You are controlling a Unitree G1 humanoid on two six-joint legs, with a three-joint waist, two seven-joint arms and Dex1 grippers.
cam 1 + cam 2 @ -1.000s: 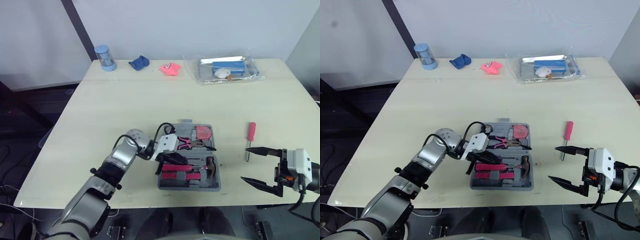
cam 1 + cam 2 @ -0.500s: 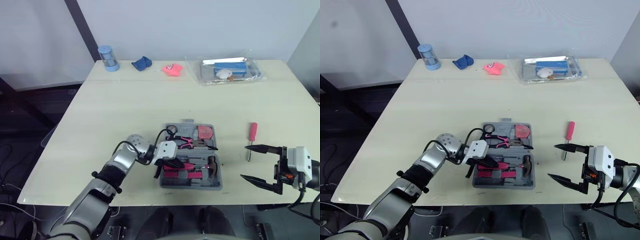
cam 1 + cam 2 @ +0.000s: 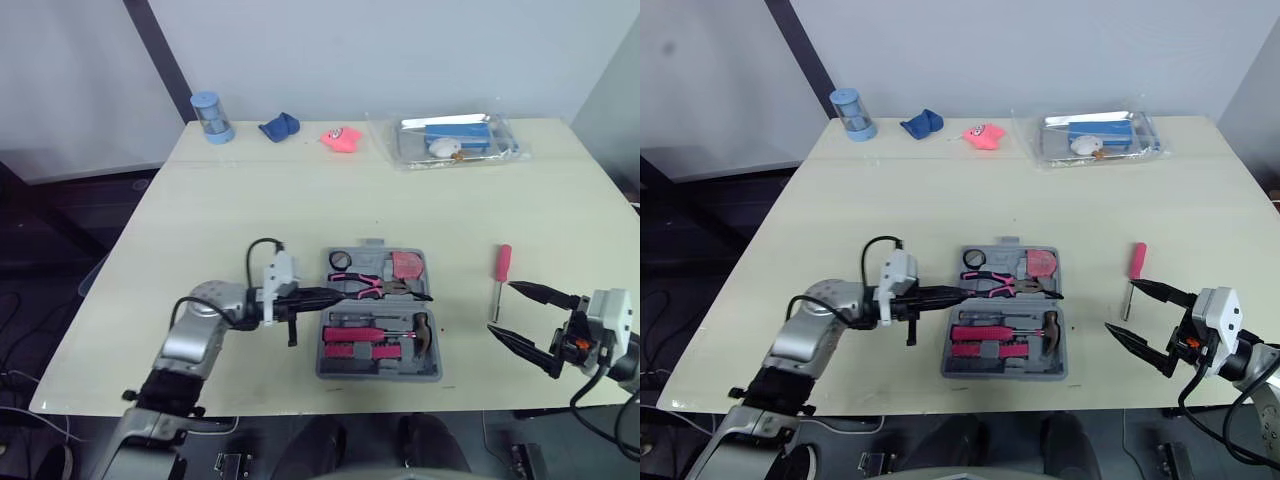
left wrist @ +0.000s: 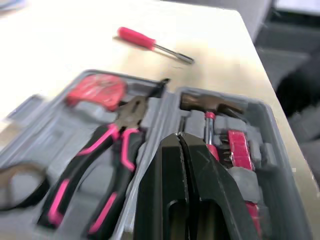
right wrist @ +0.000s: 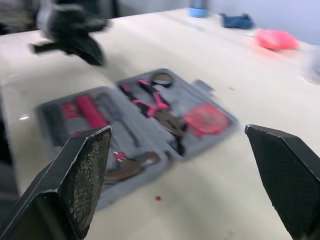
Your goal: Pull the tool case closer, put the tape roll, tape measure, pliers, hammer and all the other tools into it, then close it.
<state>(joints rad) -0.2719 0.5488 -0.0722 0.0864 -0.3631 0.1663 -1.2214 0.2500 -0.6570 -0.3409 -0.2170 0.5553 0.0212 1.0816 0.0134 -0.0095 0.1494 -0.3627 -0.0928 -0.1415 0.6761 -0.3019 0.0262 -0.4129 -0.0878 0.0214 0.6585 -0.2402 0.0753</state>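
Observation:
The grey tool case (image 3: 432, 368) lies open near the table's front edge. In it lie a black tape roll (image 3: 340, 261), pink-handled pliers (image 3: 372, 288), a red tape measure (image 3: 406, 265), a hammer (image 3: 420, 328) and pink-handled bits (image 3: 352, 342). A red screwdriver (image 3: 502, 268) lies on the table to the right of the case. My left gripper (image 3: 330, 294) is shut on nothing, its tip at the case's left edge and pointing at the pliers (image 4: 100, 165). My right gripper (image 3: 502, 310) stands open just in front of the screwdriver, apart from it.
Along the table's far edge stand a blue cylinder (image 3: 208, 116), a blue cloth (image 3: 278, 126), a pink toy (image 3: 341, 137) and a clear plastic tray (image 3: 455, 138) with blue items. The table's front edge (image 3: 300, 395) runs just below the case.
My left gripper has drawn back leftward from over the case's lower half to its left edge, with the forearm swung outward. The right gripper shifted slightly right. The case stayed put.

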